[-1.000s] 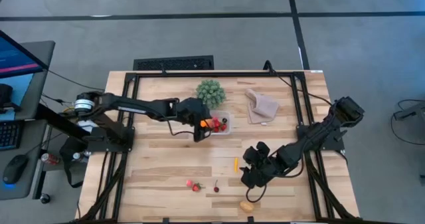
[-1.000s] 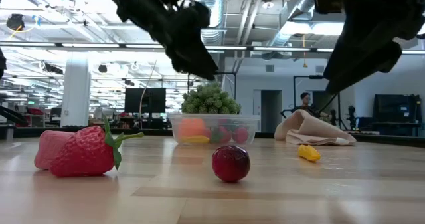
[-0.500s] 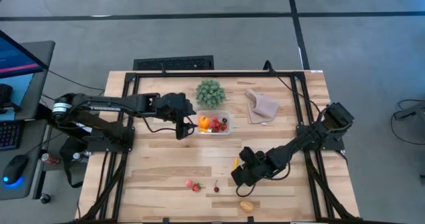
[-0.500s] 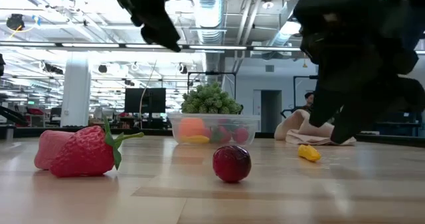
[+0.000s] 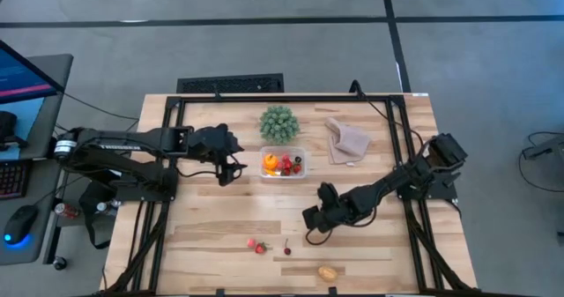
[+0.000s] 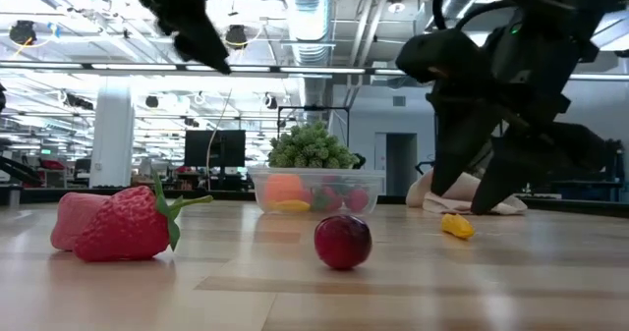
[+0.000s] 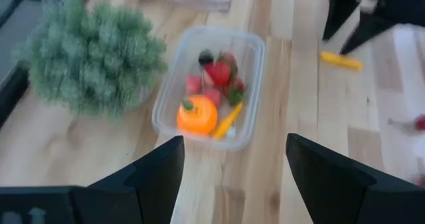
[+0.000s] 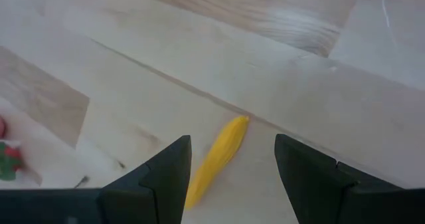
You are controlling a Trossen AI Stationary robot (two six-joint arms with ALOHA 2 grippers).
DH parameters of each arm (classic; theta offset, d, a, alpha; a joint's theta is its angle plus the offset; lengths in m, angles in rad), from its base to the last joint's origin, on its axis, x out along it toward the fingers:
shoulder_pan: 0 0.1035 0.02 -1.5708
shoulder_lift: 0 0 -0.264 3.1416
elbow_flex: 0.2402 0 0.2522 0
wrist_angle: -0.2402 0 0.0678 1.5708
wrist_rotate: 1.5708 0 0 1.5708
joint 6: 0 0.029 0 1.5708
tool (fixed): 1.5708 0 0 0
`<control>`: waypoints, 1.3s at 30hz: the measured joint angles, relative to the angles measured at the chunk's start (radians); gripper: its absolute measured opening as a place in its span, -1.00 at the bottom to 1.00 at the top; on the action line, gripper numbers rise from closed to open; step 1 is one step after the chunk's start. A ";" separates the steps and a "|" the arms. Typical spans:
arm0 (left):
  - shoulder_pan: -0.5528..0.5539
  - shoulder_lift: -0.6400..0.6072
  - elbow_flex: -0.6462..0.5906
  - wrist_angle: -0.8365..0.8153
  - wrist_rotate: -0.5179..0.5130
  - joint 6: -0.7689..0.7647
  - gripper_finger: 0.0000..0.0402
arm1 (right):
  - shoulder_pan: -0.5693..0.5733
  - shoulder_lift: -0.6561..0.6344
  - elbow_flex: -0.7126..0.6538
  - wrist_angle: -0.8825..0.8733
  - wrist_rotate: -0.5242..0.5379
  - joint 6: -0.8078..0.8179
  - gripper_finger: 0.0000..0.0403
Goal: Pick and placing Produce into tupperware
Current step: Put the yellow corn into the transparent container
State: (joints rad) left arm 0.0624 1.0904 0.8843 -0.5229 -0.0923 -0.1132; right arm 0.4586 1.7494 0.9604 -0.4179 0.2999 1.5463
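The tub (image 5: 283, 163) is set on the counter (image 5: 211, 226) just in front of the green plant (image 5: 278, 122), with the beige cloth (image 5: 346, 141) lying off to its right. Inside the tub (image 7: 207, 84) an orange piece (image 7: 196, 115), a strawberry (image 7: 220, 73), other red pieces and a dark one are seen.

The left gripper (image 5: 226, 172) is held above the counter just left of the tub, its fingers (image 7: 156, 171) spread apart with nothing between them.

The right gripper (image 5: 314, 219) is lowered over a small yellow piece (image 8: 216, 159), which lies on the counter between the parted fingers (image 8: 166, 174); no contact with it is seen. In the low view the same yellow piece (image 6: 455, 226) is seen lying at the feet of the dark fingers.

Nearer the counter's front edge, two strawberries (image 5: 256, 245) are found close together, a cherry (image 5: 286, 248) beside them, and a tan piece (image 5: 327, 273) well apart to the right.
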 joint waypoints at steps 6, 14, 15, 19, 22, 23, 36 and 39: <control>-0.010 -0.036 -0.021 0.001 -0.002 -0.026 0.28 | -0.029 0.007 0.001 0.003 -0.062 -0.017 0.04; -0.025 -0.061 -0.025 -0.003 -0.012 -0.038 0.28 | -0.042 0.007 0.000 0.005 -0.098 -0.020 0.04; -0.025 -0.061 -0.025 0.001 -0.016 -0.038 0.28 | -0.041 0.011 0.000 0.012 -0.098 -0.019 0.04; -0.025 -0.059 -0.025 -0.003 -0.020 -0.040 0.28 | -0.040 0.028 0.002 0.025 -0.099 -0.002 0.04; -0.025 -0.059 -0.025 -0.003 -0.021 -0.041 0.28 | -0.040 0.058 0.014 0.053 -0.102 -0.002 0.04; -0.025 -0.059 -0.025 -0.001 -0.021 -0.041 0.28 | -0.040 0.071 0.027 0.041 -0.103 -0.009 0.04; -0.025 -0.059 -0.025 -0.002 -0.028 -0.042 0.28 | -0.040 0.119 0.118 -0.120 -0.117 -0.062 -0.24; -0.025 -0.059 -0.025 -0.002 -0.028 -0.049 0.28 | -0.041 0.119 0.117 -0.128 -0.118 -0.064 -0.37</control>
State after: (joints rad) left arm 0.0376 1.0313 0.8597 -0.5247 -0.1204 -0.1618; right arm 0.4179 1.8687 1.0775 -0.5458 0.1822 1.4827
